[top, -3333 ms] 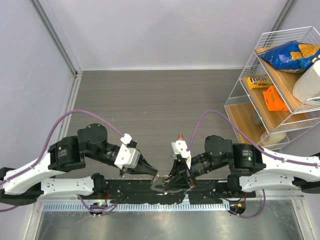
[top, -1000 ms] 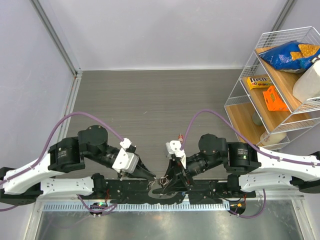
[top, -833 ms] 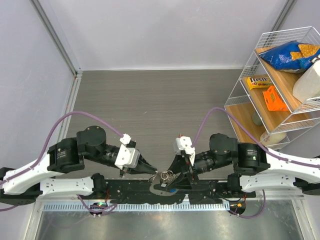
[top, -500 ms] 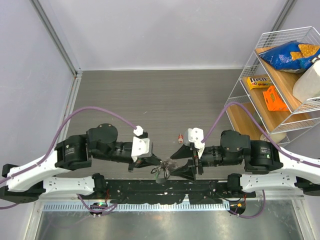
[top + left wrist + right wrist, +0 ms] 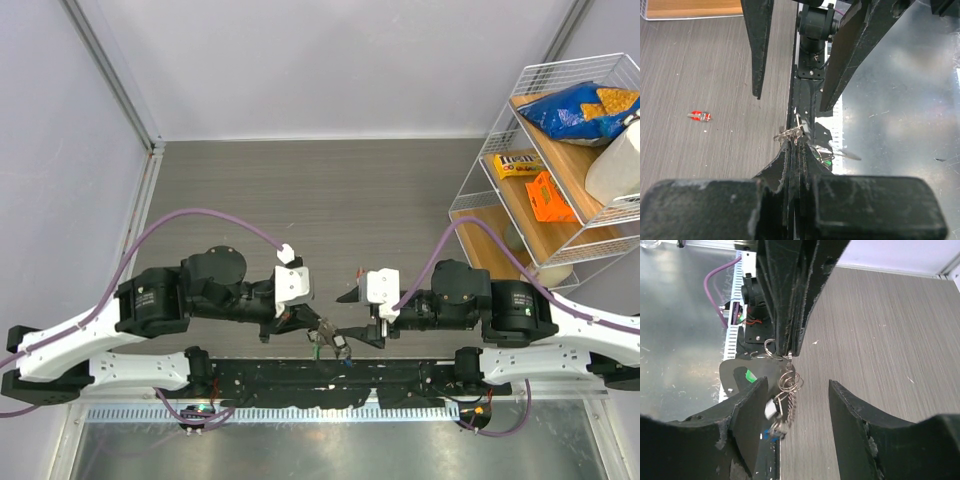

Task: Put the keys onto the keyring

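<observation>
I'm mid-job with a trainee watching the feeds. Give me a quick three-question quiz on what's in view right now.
1. True or false: the left gripper is shut on the keyring.
2. Where is the red key? A) lying loose on the table; B) threaded on the keyring; C) clamped in the left gripper.
3. Fill in: the jaws of the right gripper stand ____, with nothing gripped.

Key: 1 true; 2 A; 3 open.
</observation>
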